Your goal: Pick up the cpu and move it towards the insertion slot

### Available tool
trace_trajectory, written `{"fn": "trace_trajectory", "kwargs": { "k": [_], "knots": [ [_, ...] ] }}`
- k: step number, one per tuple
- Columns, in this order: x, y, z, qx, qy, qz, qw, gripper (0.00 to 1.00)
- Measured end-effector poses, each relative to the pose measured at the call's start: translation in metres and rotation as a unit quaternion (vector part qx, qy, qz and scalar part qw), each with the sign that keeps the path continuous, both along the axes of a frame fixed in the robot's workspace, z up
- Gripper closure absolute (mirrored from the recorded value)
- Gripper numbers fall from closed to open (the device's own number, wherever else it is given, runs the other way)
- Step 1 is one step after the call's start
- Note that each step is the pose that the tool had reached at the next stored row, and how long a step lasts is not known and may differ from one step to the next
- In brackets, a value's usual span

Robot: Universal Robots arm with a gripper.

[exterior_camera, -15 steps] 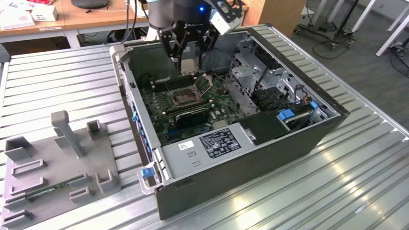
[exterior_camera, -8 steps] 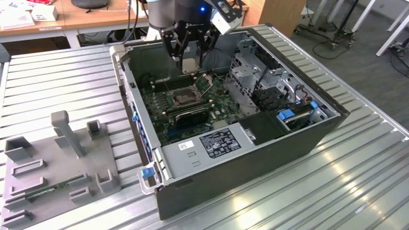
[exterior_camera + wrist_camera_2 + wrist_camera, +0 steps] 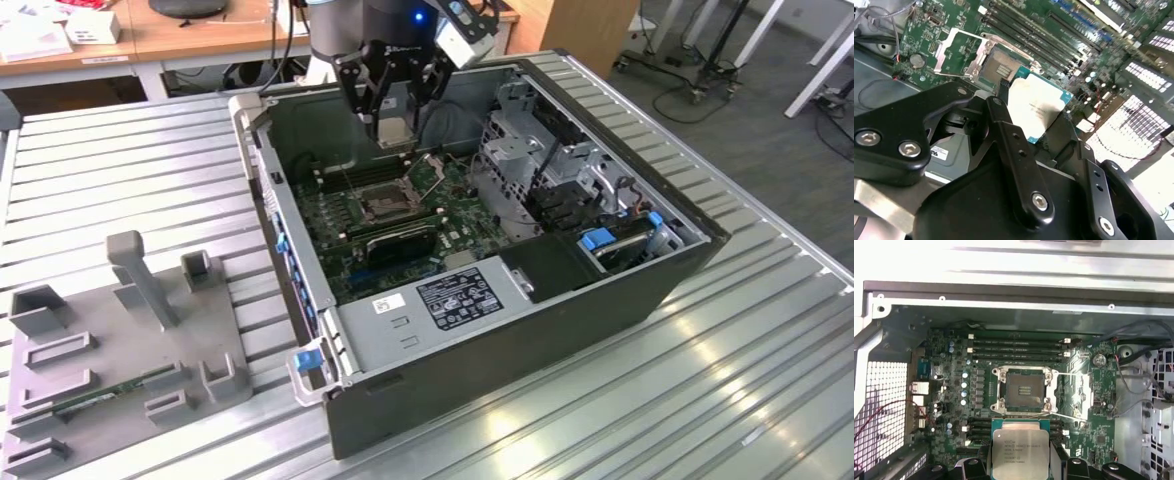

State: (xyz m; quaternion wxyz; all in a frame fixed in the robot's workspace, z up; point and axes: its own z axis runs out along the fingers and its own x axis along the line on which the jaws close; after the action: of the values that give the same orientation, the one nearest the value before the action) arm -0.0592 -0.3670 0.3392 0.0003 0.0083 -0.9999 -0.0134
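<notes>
Arm entering from top centre of exterior view, wrist pointed down, claw [image 3: 390,112] hanging over the open computer case [image 3: 641,290], near its far wall. Black fingers [image 3: 358,92] angled inward, clamped on the cpu [image 3: 394,132]; chip held clear of the board, silvery top showing. In second wrist view, cpu [image 3: 1038,111] at mid-frame, tilted, green rim visible, pinched between black fingers [image 3: 1004,130]. In first wrist view, cpu [image 3: 1019,452] at bottom centre, flat face to camera.

Insertion slot [image 3: 378,203] at centre-left of exterior view, on the green motherboard [image 3: 454,215], below claw in frame, not touching chip. In first wrist view, slot [image 3: 1025,391] mid-frame w/ silver frame, dark centre, just above cpu in frame; thin wire lever [image 3: 1074,375] swung out to right of it. In second wrist view, slot [image 3: 1000,67] upper centre, load plate [image 3: 961,50] flipped open beside it.

Black memory slots [image 3: 1016,346] in rows above socket in first wrist view. Case resting on ribbed metal table [image 3: 120,180]; grey fixture tray [image 3: 120,350] at lower left of exterior view, well apart from case.
</notes>
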Motion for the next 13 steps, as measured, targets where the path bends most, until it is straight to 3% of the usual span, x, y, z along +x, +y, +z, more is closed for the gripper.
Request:
{"fn": "trace_trajectory", "kwargs": {
  "k": [6,13],
  "knots": [
    [0.0080,0.0086,-0.0038,0.0000,0.0000,0.000,1.00000,0.45],
    [0.0115,0.0126,-0.0059,-0.0001,0.0000,0.000,1.00000,0.45]
  ]
}}
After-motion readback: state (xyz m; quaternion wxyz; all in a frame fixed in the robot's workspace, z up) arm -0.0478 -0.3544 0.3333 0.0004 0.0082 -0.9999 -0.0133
